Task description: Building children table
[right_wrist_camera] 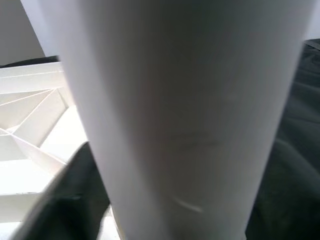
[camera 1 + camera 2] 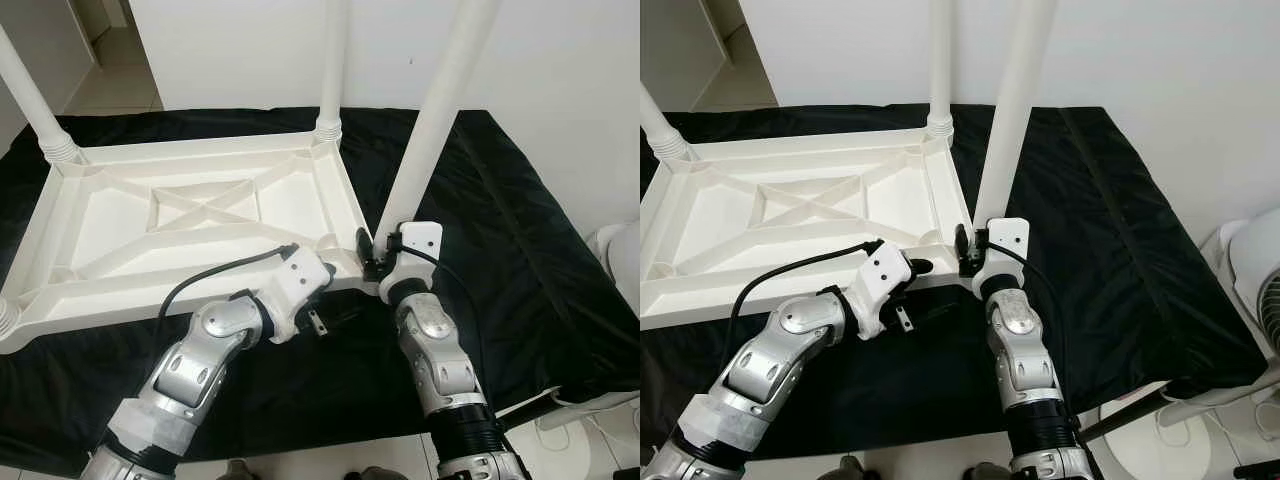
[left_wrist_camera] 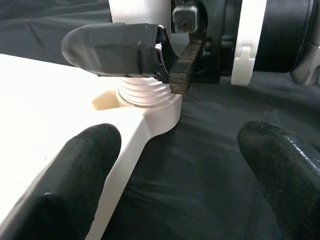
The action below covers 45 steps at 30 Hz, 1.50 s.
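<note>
1. The white plastic table top lies upside down on a black cloth, its ribbed underside facing up with a cross of braces in the middle; its long axis runs from the robot's left to its right.
2. Four legs already stand in corner sockets and point straight up: one at the far left, one at the near left, one at the far right corner, and the near right leg, which leans a little toward the right as it rises.
3. The right gripper is closed around the base of that near right leg, just above the corner of the table top; the right wrist view shows the smooth white tube pressed close between the fingers, with the ribbed underside beyond it.
4. The left gripper hovers just beside the same corner with its fingers spread wide, holding nothing; the left wrist view shows the threaded collar of the leg seated in the socket, which the head views hide.
5. A white fan stands on the floor at the far right, off the cloth.
</note>
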Tool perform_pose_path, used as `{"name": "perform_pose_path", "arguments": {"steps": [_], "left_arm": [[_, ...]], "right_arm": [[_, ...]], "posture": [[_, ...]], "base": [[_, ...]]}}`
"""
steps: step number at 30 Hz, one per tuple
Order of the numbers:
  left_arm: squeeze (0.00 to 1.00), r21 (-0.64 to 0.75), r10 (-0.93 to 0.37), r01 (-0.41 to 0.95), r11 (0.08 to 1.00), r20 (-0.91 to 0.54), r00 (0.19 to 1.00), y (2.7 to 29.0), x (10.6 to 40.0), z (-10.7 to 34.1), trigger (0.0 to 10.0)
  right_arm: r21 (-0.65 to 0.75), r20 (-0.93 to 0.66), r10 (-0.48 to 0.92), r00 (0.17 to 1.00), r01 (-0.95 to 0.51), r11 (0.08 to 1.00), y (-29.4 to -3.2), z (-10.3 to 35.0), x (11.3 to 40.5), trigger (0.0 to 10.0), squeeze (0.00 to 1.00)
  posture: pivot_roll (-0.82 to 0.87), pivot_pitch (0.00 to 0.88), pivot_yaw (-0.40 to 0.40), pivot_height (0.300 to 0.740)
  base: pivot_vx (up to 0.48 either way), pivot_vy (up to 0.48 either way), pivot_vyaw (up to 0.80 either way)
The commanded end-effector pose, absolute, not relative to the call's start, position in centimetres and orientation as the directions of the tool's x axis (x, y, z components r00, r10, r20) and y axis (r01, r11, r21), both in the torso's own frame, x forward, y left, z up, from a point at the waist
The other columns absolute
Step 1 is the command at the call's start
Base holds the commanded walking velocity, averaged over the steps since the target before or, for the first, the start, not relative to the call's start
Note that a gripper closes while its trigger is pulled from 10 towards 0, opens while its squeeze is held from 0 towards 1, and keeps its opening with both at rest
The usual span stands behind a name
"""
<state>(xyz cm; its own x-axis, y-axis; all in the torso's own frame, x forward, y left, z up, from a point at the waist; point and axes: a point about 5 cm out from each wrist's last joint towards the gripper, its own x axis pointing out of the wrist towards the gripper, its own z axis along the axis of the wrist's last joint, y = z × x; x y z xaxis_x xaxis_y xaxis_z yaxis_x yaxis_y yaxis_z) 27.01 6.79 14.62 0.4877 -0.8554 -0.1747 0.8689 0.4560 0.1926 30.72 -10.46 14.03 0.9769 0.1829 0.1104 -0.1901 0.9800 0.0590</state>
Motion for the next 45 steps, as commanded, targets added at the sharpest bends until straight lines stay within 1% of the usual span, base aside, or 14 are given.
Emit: {"name": "perform_pose_path", "arguments": {"steps": [1, 4, 6, 12, 26, 27, 28, 29, 30, 39, 40, 41, 42, 45], "left_arm": [[0.0, 0.216, -0.822, 0.834, 0.507, -0.17, 0.544, 7.1, 27.4, 14.6, 10.0], [0.0, 0.216, -0.822, 0.834, 0.507, -0.169, 0.544, 7.1, 27.4, 14.6, 10.0], [0.0, 0.217, -0.823, 0.834, 0.507, -0.168, 0.543, 7.1, 27.4, 14.7, 10.0], [0.0, 0.218, -0.823, 0.834, 0.507, -0.167, 0.544, 7.1, 27.4, 14.6, 10.0], [0.0, 0.22, -0.828, 0.838, 0.5, -0.161, 0.536, 6.7, 27.4, 14.7, 10.0], [0.0, 0.219, -0.829, 0.839, 0.499, -0.16, 0.535, 6.6, 27.4, 14.7, 10.0], [0.0, 0.219, -0.829, 0.839, 0.499, -0.16, 0.535, 6.6, 27.4, 14.7, 10.0], [0.0, 0.218, -0.828, 0.837, 0.502, -0.157, 0.538, 6.7, 27.3, 14.8, 10.0], [0.0, 0.218, -0.827, 0.835, 0.505, -0.156, 0.54, 6.7, 27.3, 14.8, 10.0], [0.0, 0.216, -0.827, 0.834, 0.507, -0.152, 0.542, 6.6, 27.3, 14.8, 10.0], [0.0, 0.215, -0.828, 0.835, 0.506, -0.151, 0.541, 6.6, 27.3, 14.8, 10.0], [0.0, 0.215, -0.828, 0.836, 0.505, -0.15, 0.54, 6.6, 27.3, 14.8, 10.0], [0.0, 0.215, -0.829, 0.836, 0.504, -0.149, 0.539, 6.5, 27.4, 14.8, 10.0], [0.0, 0.215, -0.83, 0.837, 0.503, -0.148, 0.537, 6.4, 27.5, 14.8, 10.0]], "right_arm": [[0.059, 0.114, 0.211, 0.971, -0.218, 0.974, -10.7, 13.9, 30.4, 10.0, 1.0], [0.056, 0.106, 0.238, 0.965, -0.245, 0.968, -11.2, 13.9, 30.4, 10.0, 1.0], [0.018, 0.095, 0.316, 0.944, -0.319, 0.948, -12.3, 13.9, 30.3, 10.0, 0.0], [-0.07, 0.037, 0.505, 0.863, -0.502, 0.862, -13.6, 13.5, 30.3, 10.0, 0.0], [-0.126, -0.022, 0.632, 0.775, -0.629, 0.767, -12.9, 13.4, 32.8, 10.0, 0.0], [-0.123, -0.03, 0.645, 0.763, -0.644, 0.755, -12.7, 13.3, 33.0, 4.4, 0.0], [-0.123, -0.03, 0.645, 0.763, -0.644, 0.755, -12.7, 13.3, 33.0, 4.4, 0.0], [-0.11, -0.039, 0.662, 0.748, -0.662, 0.741, -12.5, 13.1, 33.0, 0.5, 0.0], [-0.106, -0.043, 0.668, 0.743, -0.668, 0.737, -12.4, 13.0, 33.0, 0.0, 0.0], [-0.096, -0.044, 0.661, 0.749, -0.662, 0.744, -13.0, 12.6, 32.9, 0.0, 0.0], [-0.096, -0.042, 0.651, 0.758, -0.652, 0.752, -13.2, 12.6, 32.9, 1.3, 0.0], [-0.096, -0.042, 0.644, 0.764, -0.644, 0.759, -13.3, 12.6, 32.9, 1.3, 0.0], [-0.088, -0.035, 0.627, 0.778, -0.628, 0.774, -13.4, 12.6, 32.9, 10.0, 0.0], [-0.071, -0.02, 0.567, 0.823, -0.567, 0.821, -13.3, 12.9, 33.0, 10.0, 0.0]], "posture": [[-0.07, 0.041, 0.009, 0.74], [-0.07, 0.04, 0.006, 0.74], [-0.06, 0.036, 0.002, 0.74], [-0.07, 0.03, 0.003, 0.74], [-0.06, 0.022, 0.002, 0.74], [-0.06, 0.022, -0.002, 0.74], [-0.06, 0.022, -0.002, 0.74], [-0.06, 0.023, -0.007, 0.74], [-0.06, 0.023, -0.008, 0.74], [-0.07, 0.029, -0.004, 0.74], [-0.07, 0.033, -0.003, 0.74], [-0.07, 0.033, -0.003, 0.74], [-0.08, 0.038, -0.001, 0.74], [-0.08, 0.038, -0.001, 0.74]], "base": [[0.0, 0.0, 0.0], [0.0, 0.0, 0.0], [0.0, 0.0, 0.0], [0.0, 0.0, 0.0], [0.0, 0.0, 0.0], [0.0, 0.0, 0.0], [0.0, 0.0, 0.0], [0.0, 0.0, 0.0], [0.0, 0.0, 0.0], [0.0, 0.0, 0.0], [0.0, 0.0, 0.0], [0.0, 0.0, 0.0], [0.0, 0.0, 0.0], [0.0, 0.0, 0.0]]}}
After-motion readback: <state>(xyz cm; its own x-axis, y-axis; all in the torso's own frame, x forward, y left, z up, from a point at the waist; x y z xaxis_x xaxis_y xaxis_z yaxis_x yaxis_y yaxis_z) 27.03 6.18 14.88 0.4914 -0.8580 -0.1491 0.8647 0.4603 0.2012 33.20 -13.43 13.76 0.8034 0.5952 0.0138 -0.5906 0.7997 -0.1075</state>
